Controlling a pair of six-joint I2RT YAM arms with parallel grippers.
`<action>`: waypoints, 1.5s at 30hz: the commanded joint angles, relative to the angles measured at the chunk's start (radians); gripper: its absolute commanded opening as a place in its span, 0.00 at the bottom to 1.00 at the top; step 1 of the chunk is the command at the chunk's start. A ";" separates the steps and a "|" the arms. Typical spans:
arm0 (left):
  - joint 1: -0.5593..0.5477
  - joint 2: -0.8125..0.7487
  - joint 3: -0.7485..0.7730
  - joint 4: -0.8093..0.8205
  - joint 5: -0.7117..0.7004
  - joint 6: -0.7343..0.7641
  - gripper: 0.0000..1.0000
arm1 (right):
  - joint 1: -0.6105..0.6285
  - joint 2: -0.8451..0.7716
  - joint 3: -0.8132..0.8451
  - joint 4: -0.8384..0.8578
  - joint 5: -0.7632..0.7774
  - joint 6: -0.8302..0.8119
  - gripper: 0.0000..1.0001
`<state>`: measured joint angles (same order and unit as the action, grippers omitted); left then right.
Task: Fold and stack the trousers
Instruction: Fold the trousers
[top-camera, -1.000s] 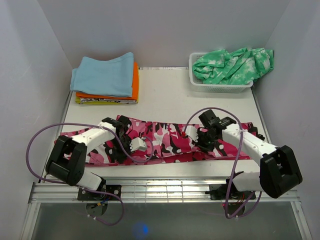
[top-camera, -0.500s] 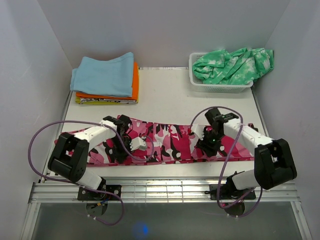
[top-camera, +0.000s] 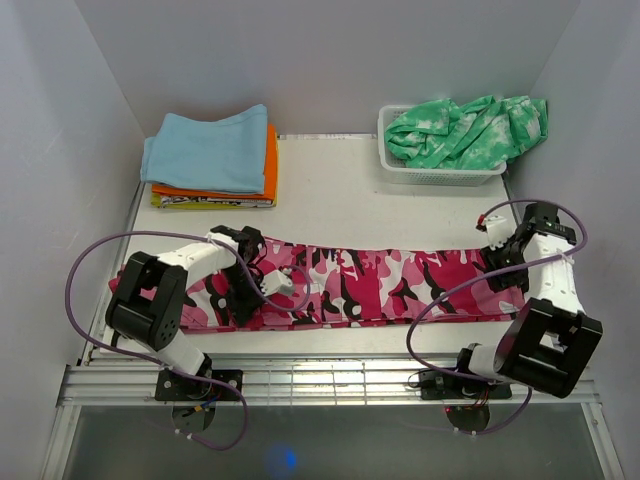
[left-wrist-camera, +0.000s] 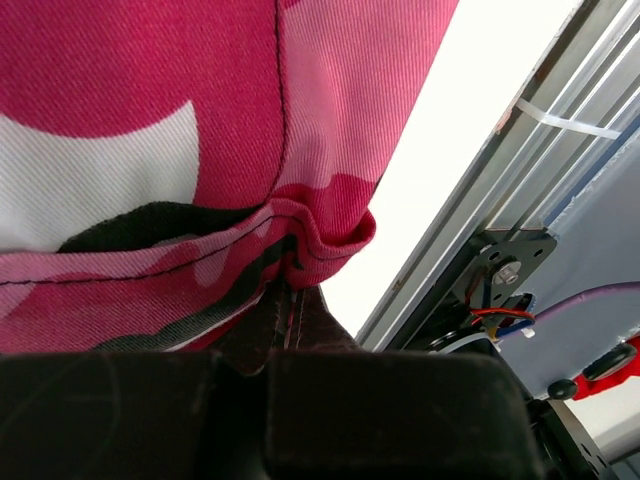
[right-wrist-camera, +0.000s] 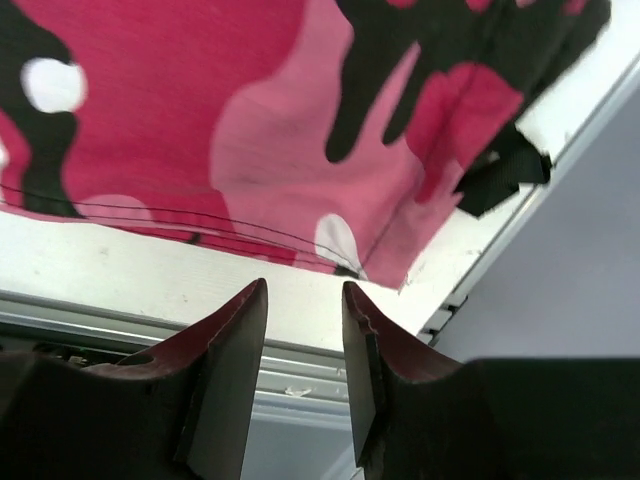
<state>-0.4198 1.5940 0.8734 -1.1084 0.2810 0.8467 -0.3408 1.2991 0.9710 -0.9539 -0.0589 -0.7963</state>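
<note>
Trousers lie in a long strip along the near edge of the worktop. Left gripper is clamped on a seam fold. Right gripper hovers part-open and empty above the right-hand corner. Recommended: seat that corner deep between the jaws before folding.

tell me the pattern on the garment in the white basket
Green-and-white tie-dye on the garment in the basket; clearest in the top external view.
</note>
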 joint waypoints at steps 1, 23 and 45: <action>0.013 0.070 -0.059 0.114 -0.108 0.005 0.00 | -0.065 -0.021 -0.032 0.041 0.091 0.025 0.42; 0.013 0.100 -0.034 0.111 -0.106 -0.014 0.00 | -0.253 0.144 -0.052 0.130 0.027 -0.040 0.54; 0.012 0.104 -0.031 0.110 -0.108 -0.020 0.00 | -0.265 0.250 0.000 0.147 0.039 -0.053 0.44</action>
<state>-0.4141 1.6386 0.9009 -1.1301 0.2825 0.8032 -0.6010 1.5417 0.9611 -0.8024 -0.0074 -0.8307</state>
